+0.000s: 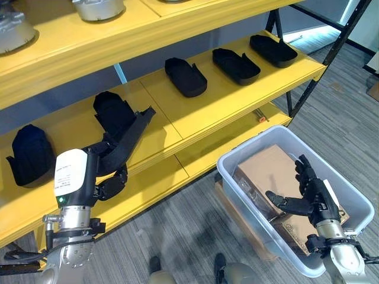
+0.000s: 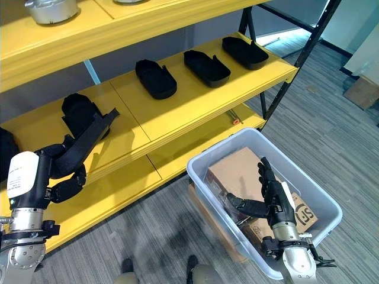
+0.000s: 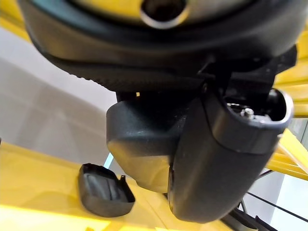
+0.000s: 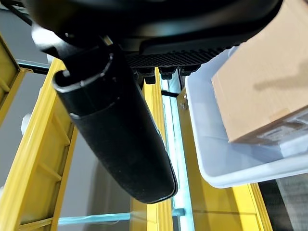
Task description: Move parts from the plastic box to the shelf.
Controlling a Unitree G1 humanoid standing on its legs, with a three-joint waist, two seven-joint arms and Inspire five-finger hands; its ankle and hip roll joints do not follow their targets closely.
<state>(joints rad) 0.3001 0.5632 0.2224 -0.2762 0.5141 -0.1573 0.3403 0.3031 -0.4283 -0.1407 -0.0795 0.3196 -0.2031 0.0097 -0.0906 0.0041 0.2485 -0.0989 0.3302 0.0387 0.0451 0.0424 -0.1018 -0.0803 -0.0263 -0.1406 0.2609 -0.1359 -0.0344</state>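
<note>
Left robot hand (image 1: 109, 177) clutching black part (image 1: 127, 139), right robot hand (image 1: 311, 192) spread

1. Five black parts lie on the middle board of the yellow shelf (image 1: 237, 100): one (image 1: 29, 154) by its left edge, one (image 1: 112, 112) next along, one (image 1: 185, 77) near the middle, one (image 1: 235, 65) further right, and one (image 1: 273, 49) by the right end.
2. A sixth black part (image 1: 127, 142), long and flat, sits in the left hand (image 1: 109, 171).
3. At least three metal parts stand on the top board: one (image 1: 12, 29) at the left edge, one (image 1: 98, 8) beside it, and one further right.
4. One grey plastic box (image 1: 249, 177) stands on the floor.
5. Cardboard cartons in the box: at least one (image 1: 269, 168); the exact number cannot be told.
6. Two robot hands: the left one and the right hand (image 1: 311, 192).
</note>
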